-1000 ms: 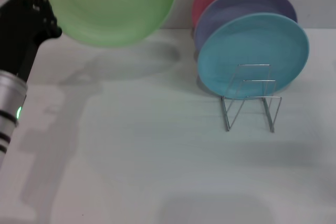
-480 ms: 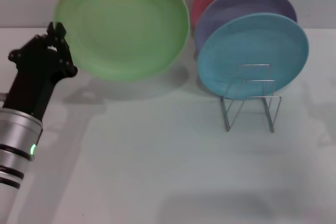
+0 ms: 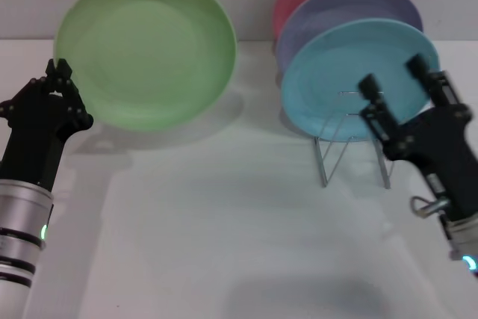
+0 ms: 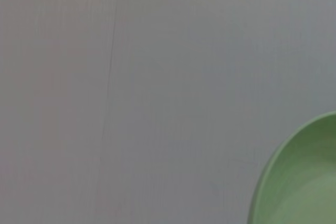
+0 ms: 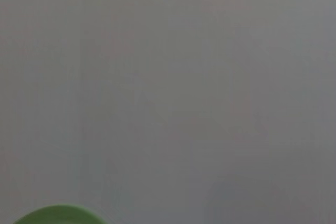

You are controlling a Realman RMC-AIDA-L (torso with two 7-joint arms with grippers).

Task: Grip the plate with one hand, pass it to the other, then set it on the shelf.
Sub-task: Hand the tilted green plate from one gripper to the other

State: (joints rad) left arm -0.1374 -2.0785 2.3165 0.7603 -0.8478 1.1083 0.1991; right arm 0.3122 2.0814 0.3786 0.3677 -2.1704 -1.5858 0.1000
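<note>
So far, grasp: left gripper clenches the plate by its rim, aloft.
Handover: pending; right gripper spread, empty.
Shelf: awaits plate.

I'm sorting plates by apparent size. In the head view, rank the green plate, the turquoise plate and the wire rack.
1. Green plate, largest, though held nearer the camera.
2. Turquoise plate, slightly smaller-looking.
3. Wire rack, clearly smallest.

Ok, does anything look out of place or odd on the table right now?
Nothing stands out. The green plate is held up, tilted, by the left gripper at its edge, which fits a handover. The right gripper, jaws open, hangs before the wire shelf, where turquoise, lavender and red plates stand neatly on edge.
</note>
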